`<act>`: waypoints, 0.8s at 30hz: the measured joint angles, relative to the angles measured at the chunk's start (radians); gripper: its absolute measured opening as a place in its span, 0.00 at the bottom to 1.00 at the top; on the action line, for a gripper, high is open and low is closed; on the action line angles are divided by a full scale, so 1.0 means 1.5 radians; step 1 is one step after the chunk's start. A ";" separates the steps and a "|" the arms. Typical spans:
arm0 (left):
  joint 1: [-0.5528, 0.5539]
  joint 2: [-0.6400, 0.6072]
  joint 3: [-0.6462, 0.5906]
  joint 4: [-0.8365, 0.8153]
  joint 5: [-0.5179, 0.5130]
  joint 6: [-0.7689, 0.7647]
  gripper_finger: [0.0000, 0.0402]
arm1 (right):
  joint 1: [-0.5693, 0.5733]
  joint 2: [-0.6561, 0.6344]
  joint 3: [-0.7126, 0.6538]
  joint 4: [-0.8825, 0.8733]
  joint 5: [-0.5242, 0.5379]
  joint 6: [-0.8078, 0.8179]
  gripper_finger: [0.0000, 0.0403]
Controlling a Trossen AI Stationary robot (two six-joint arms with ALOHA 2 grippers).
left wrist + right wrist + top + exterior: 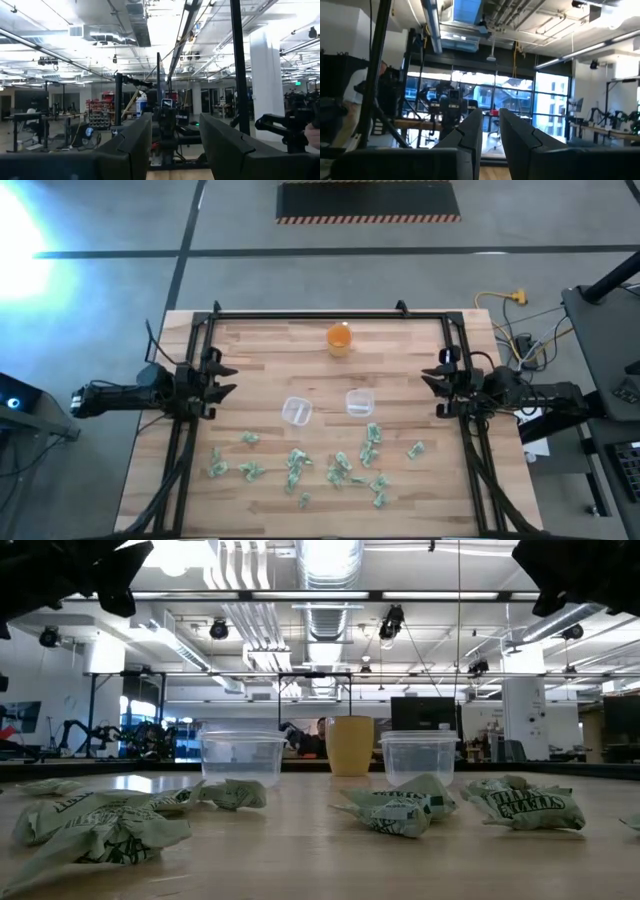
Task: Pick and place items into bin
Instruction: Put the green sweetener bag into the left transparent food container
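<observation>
From overhead I cannot read the print on the crumpled green pieces [340, 468]; they are too small. In the low view the piece [95, 825] nearest me is cut off by the bottom edge, and both arms show only as dark shapes clipped at the top corners. The orange cup [349, 745] stands behind the gap between the two clear tubs [243, 758]. Each wrist view shows its own fingers [131, 150], cut off below, and the room beyond; the table is nearly hidden.
</observation>
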 joint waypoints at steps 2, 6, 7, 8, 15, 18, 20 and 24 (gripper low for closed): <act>0.000 0.022 0.020 0.001 0.002 0.016 0.37 | 0.000 0.000 0.000 0.009 0.000 -0.013 0.14; 0.000 0.078 0.074 0.001 0.005 0.042 0.37 | 0.000 0.000 0.000 0.022 0.000 -0.033 0.14; 0.000 0.094 0.088 0.001 0.005 0.047 0.37 | 0.000 0.000 0.000 0.023 0.000 -0.036 0.14; 0.000 0.109 0.101 0.000 0.005 0.050 0.37 | 0.000 0.000 0.000 0.023 0.000 -0.039 0.14; 0.000 0.213 0.216 -0.096 0.005 0.078 0.37 | 0.000 0.001 0.035 -0.007 0.000 -0.025 0.14; 0.000 0.249 0.260 -0.144 0.004 0.086 0.37 | 0.000 0.001 0.073 -0.071 0.000 -0.032 0.14; 0.000 0.272 0.281 -0.154 0.004 0.102 0.37 | 0.000 0.005 0.104 -0.116 0.000 -0.034 0.14; 0.000 0.304 0.303 -0.155 0.004 0.150 0.37 | 0.000 0.036 0.164 -0.168 0.000 -0.049 0.14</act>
